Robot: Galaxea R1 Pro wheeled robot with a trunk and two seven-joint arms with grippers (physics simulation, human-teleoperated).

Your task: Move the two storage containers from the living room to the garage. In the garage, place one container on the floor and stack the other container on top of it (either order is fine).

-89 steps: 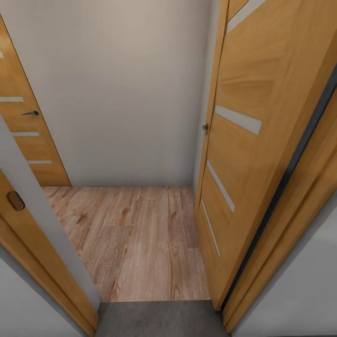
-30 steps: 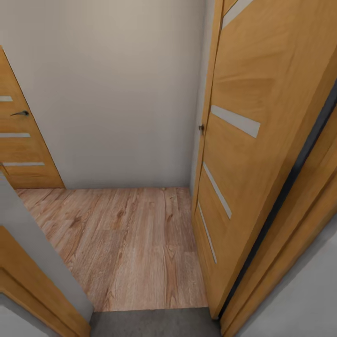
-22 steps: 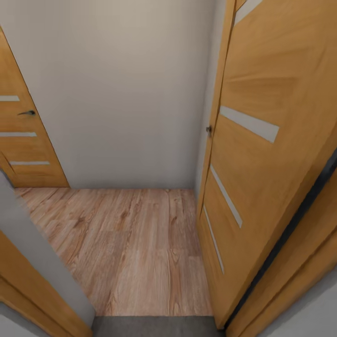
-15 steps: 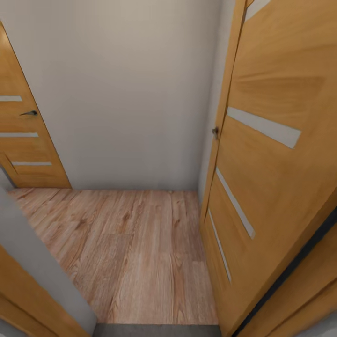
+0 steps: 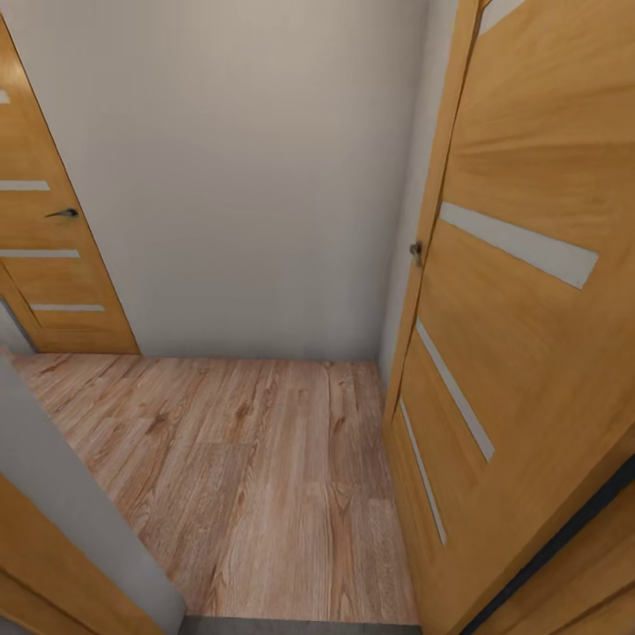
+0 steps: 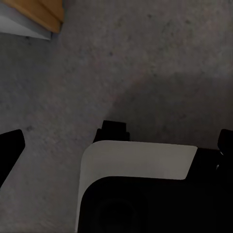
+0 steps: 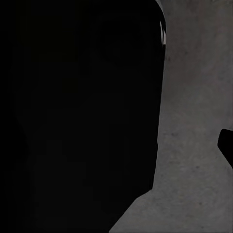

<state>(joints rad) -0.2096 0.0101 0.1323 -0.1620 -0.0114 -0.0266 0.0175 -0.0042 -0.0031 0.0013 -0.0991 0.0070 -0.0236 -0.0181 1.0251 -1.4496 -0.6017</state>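
The head view looks through a doorway onto light wood plank flooring [image 5: 256, 476], an open orange door [image 5: 529, 335] at right. Both wrist cameras point down at grey concrete floor [image 6: 145, 63]. Left finger tips [image 6: 10, 145] stand wide apart; the right jaws' state is unclear.

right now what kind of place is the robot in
Probably a doorway between rooms in a house: an open orange wooden door on the right, light wood plank flooring ahead ending at a plain white wall, and grey concrete floor under the arms.

Left claw [image 6: 116, 141] spread wide (holding nothing).
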